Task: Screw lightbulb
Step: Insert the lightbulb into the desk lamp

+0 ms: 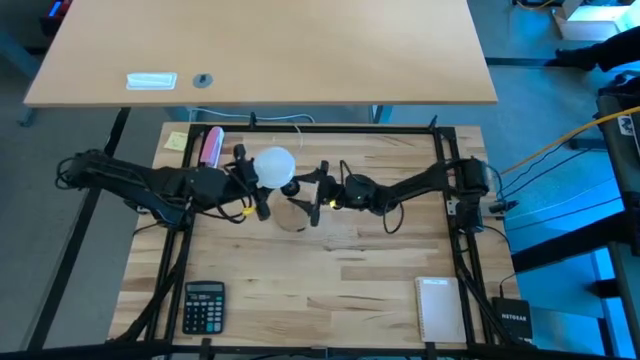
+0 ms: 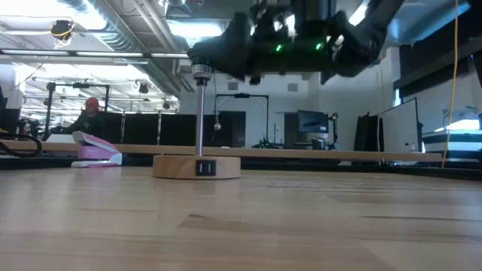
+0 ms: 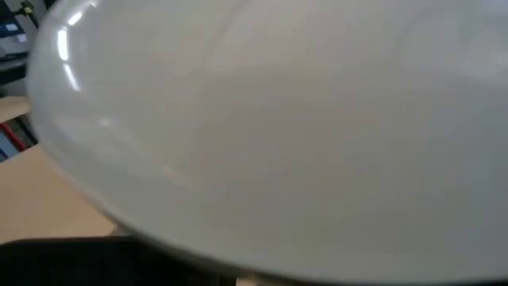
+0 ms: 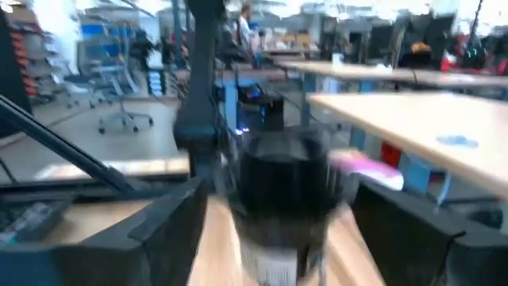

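Observation:
The white lightbulb hangs above the table's middle with my left gripper shut on it; its globe fills the left wrist view. A round wooden disc rests flat on the table and carries a thin post topped by a black socket. My right gripper reaches in level from the table's right and stands open. One finger is on each side of the socket, and whether they touch it cannot be told. My left gripper holds the lightbulb, coming at it level from the table's left. The round globe sits at its fingers. The bulb itself hides the place of contact in the wrist view. The bulb is lifted clear of the table.
A pink stapler and a yellow note lie at the far left. A calculator sits near the front left and a white pad near the front right. Bare wood lies at the front middle.

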Available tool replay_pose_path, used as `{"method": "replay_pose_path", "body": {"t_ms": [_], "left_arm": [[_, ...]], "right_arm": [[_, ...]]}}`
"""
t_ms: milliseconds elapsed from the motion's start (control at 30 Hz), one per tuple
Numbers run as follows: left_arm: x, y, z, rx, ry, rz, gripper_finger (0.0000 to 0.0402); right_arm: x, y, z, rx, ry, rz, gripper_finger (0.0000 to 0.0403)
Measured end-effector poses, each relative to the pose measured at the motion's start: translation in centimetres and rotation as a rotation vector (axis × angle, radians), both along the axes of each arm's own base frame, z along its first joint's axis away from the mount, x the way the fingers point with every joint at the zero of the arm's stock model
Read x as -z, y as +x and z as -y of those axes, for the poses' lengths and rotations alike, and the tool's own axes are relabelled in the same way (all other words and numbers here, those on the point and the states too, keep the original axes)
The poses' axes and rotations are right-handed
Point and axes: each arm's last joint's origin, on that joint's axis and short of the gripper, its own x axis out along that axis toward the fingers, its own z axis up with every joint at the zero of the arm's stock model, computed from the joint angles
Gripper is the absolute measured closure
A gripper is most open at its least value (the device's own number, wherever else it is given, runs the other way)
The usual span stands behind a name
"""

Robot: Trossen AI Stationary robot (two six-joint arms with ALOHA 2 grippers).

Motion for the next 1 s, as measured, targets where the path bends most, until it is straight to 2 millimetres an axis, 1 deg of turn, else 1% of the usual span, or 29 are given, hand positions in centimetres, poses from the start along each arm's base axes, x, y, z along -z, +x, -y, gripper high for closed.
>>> {"method": "replay_pose_path", "body": {"t_ms": [100,300,333,433,533,667,733,800,867,967,1000], "left_arm": [[-0.1,-0.1,0.0,0.004,0.011,-0.004,0.0269],[0.0,0.0,0.0,0.007,0.026,-0.018,0.0269],[0.0,0.0,0.0,0.008,0.029,-0.021,0.0269],[0.0,0.0,0.0,0.007,0.027,-0.02,0.0269],[0.1,0.0,0.1,0.016,0.012,-0.018,0.0269],[0.2,0.0,0.1,0.028,-0.02,-0.008,0.0269],[0.6,0.2,0.1,0.026,-0.032,-0.006,0.0269],[1.4,0.3,0.0,0.018,-0.047,-0.023,0.0269],[2.0,0.5,-0.1,0.003,-0.068,-0.023,0.0269],[2.2,0.9,-0.3,-0.015,-0.096,-0.01,0.0269],[2.3,1.1,-0.4,-0.019,-0.098,-0.008,0.0269]], "right_arm": [[2.4,0.4,0.1,0.017,0.005,-0.03,0.01],[5.0,0.9,0.1,0.018,0.004,0.032,0.01],[5.2,0.8,0.1,0.016,0.003,0.051,0.01],[4.6,0.8,0.2,0.01,-0.002,0.12,0.01],[4.9,0.8,0.4,0.01,-0.015,0.115,0.01],[4.4,0.8,0.3,-0.011,-0.033,0.15,0.0104],[4.5,0.8,0.2,-0.011,-0.034,0.145,0.0119],[4.5,0.8,0.2,-0.011,-0.035,0.146,0.0146],[4.4,0.8,0.2,-0.011,-0.035,0.15,0.0181],[4.5,0.8,0.3,0.006,-0.035,0.143,0.0244],[4.5,0.8,0.3,0.01,-0.043,0.141,0.0257]]}}
